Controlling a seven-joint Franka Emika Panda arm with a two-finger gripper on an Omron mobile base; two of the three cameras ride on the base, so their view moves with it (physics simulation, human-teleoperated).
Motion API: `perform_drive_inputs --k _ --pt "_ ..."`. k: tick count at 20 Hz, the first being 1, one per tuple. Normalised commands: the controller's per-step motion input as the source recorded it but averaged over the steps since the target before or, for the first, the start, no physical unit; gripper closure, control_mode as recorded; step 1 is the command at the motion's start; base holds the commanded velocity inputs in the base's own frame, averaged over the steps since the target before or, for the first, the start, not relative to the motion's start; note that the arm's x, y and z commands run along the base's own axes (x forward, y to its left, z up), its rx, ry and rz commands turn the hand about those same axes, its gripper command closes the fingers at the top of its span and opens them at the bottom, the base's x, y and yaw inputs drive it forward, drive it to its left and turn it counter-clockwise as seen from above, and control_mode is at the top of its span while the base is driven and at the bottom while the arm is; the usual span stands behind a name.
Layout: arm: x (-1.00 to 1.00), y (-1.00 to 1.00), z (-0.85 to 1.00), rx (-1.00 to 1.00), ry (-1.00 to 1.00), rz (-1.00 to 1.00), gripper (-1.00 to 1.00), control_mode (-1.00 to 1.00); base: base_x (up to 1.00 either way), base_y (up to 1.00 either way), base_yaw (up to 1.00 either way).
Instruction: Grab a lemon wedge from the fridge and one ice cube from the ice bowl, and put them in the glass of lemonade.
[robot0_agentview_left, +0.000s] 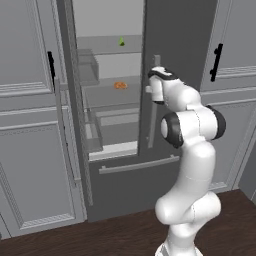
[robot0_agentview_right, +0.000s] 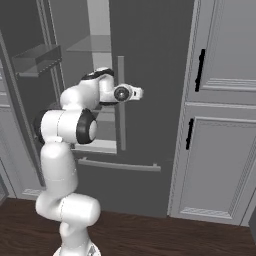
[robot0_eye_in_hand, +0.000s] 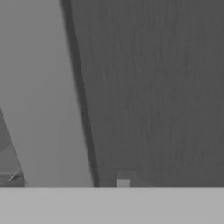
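Note:
The fridge (robot0_agentview_left: 175, 40) stands with its left door swung open and its right door (robot0_agentview_right: 150, 50) closed. On an upper glass shelf inside lies the lemon wedge (robot0_agentview_left: 121, 42), tiny and yellow-green. My gripper (robot0_agentview_left: 149, 90) is up against the right door's long vertical handle (robot0_agentview_left: 153, 125), well right of and below the wedge. That handle (robot0_eye_in_hand: 43, 109) fills the left of the hand view at very close range. My fingers are hidden there, so their state does not show. The ice cube, the ice bowl and the glass of lemonade are out of view.
A small flat orange item (robot0_agentview_left: 120, 85) lies on the shelf below the wedge. The open left door (robot0_agentview_left: 70, 100) carries bins (robot0_agentview_left: 89, 65) on its inner side. Light grey cabinets with black handles (robot0_agentview_left: 216, 62) flank the fridge. The bottom drawer's bar (robot0_agentview_left: 137, 165) runs below.

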Motion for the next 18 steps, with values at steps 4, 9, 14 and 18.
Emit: perform_drive_inputs --k 4,9,14,18 --pt "-0.53 -1.00 0.53 0.07 0.32 -0.04 1.00 -1.00 0.00 0.00 0.00" --pt "-0.56 -1.00 0.55 0.08 0.30 -0.04 1.00 -1.00 0.00 0.00 0.00" --pt "-0.56 -1.00 0.50 0.08 0.27 -0.04 1.00 -1.00 0.00 0.00 0.00" --pt "-0.59 -1.00 0.42 0.05 0.19 -0.03 1.00 -1.00 0.00 0.00 0.00"
